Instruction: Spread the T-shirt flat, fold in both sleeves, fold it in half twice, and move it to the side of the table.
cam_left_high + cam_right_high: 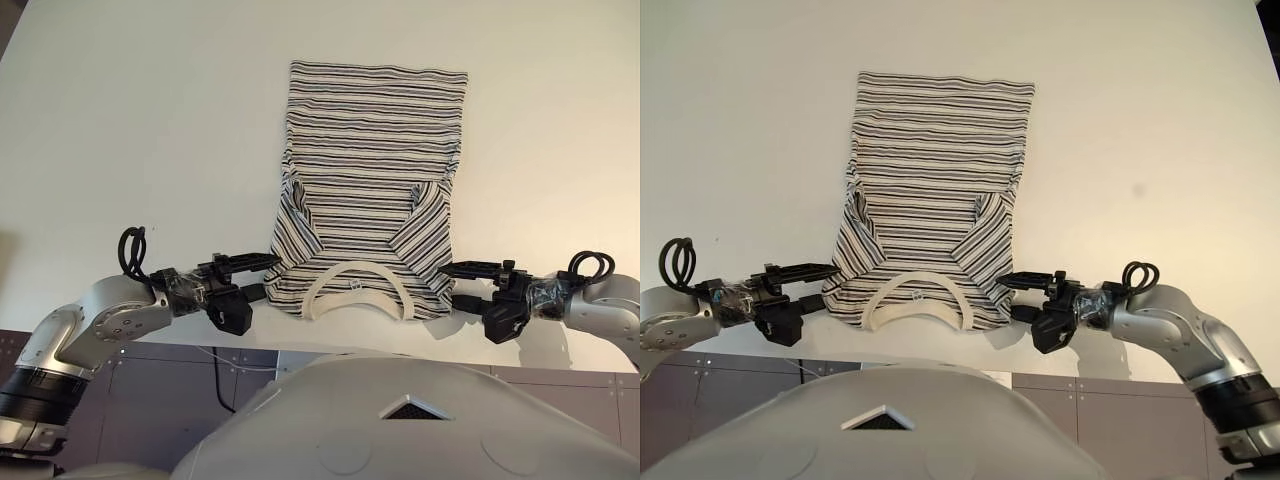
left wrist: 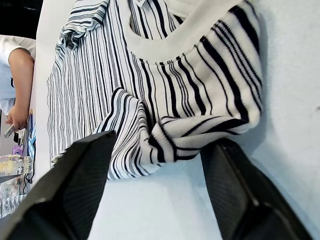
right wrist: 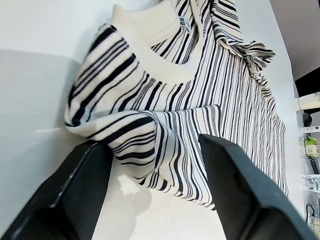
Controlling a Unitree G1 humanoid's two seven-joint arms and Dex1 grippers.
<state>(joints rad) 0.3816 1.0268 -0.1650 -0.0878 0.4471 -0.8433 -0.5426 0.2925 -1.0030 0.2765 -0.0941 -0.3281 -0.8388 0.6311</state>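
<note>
- Striped T-shirt [image 1: 370, 180] lies flat mid-counter [image 1: 120, 150], collar [image 1: 355, 290] toward the near edge, hem far
- Both sleeves already folded in; step in hand looks like the first half-fold
- Left gripper [image 1: 268, 276] and right gripper [image 1: 452, 284] at the shoulder corners, jaws spread, straddling cloth, nothing pinched
- Next: close on both corners together, carry evenly to the hem
- Soft knit, dark-and-cream stripes, plain cream collar; limp, layers may slip

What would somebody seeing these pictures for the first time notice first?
The striped T-shirt lies on the white table, sleeves folded in, collar nearest the robot. The left end effector and the right end effector, both open, straddle its two near shoulder corners.
</note>
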